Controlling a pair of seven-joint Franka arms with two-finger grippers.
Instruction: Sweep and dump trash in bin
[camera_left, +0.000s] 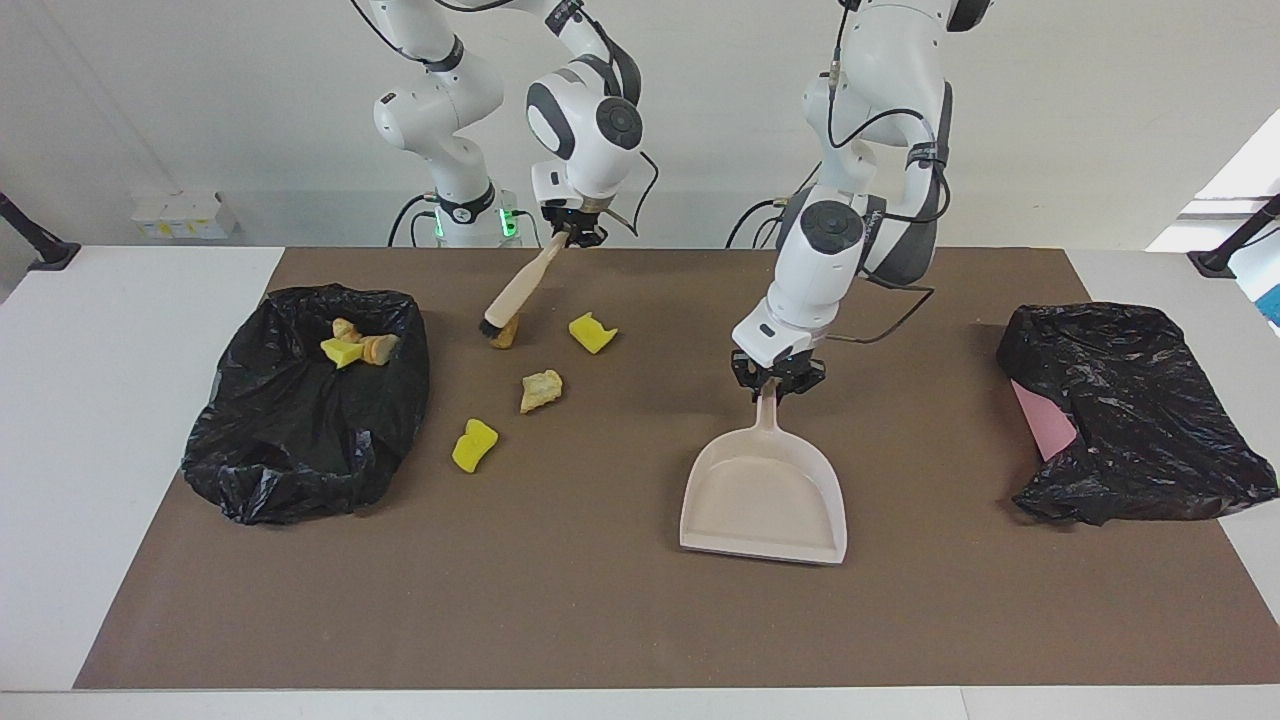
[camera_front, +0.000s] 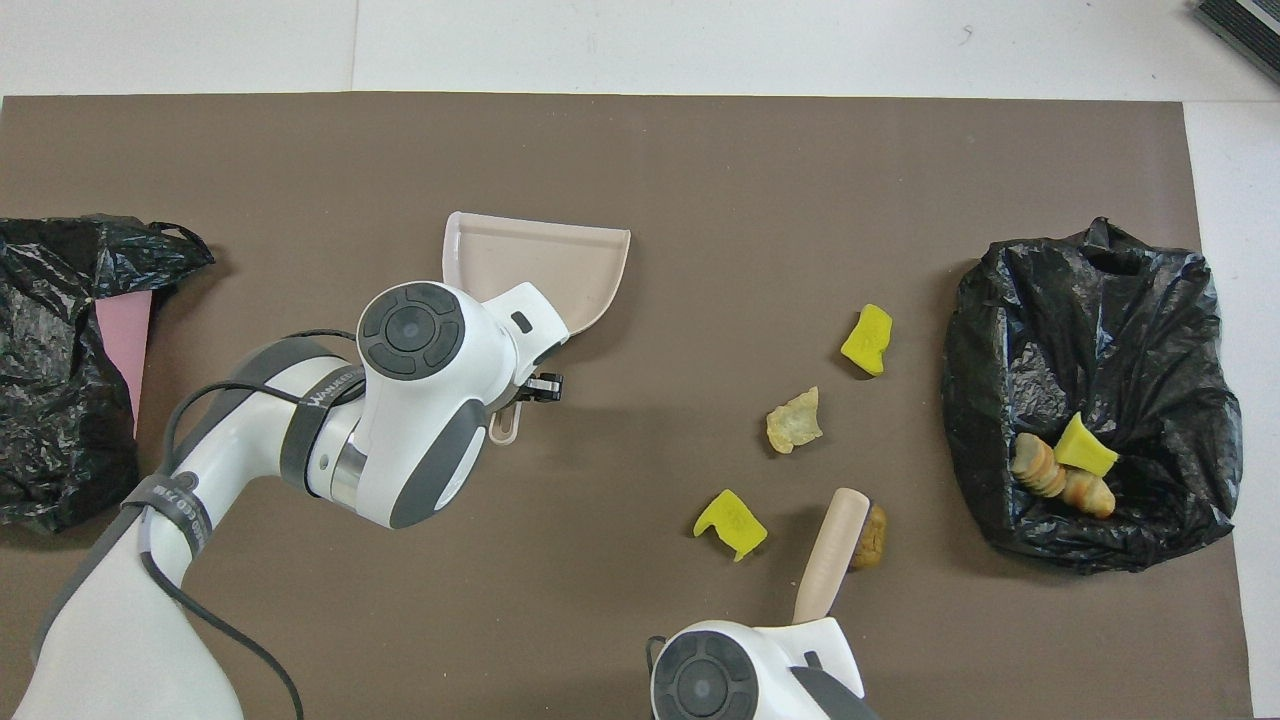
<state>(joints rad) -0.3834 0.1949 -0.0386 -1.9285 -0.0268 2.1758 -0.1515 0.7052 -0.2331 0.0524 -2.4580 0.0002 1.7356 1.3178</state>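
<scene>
My left claw (camera_left: 776, 385) grips the dustpan (camera_left: 765, 495) handle, my right claw (camera_left: 570, 236) clamps the brush (camera_left: 515, 293) over an orange-brown lump (camera_front: 870, 535); three scraps (camera_left: 355, 345) binned in the bag (camera_left: 300, 440), four loose to the left of it.

bare mat (camera_left: 600, 620) lies open between the dustpan (camera_left: 765, 500) and four loose scraps (camera_left: 541, 390).

Dustpan (camera_left: 765, 490) smooth matt beige plastic; brush (camera_left: 518, 290) handle pale, wood-like, with dark bristles. Both bin bags (camera_left: 305, 400) crinkled glossy black plastic film, mat (camera_left: 600, 600) flat matt brown. Yellow scraps (camera_left: 474, 444) porous sponge, tan lumps (camera_left: 541, 390) rough.
</scene>
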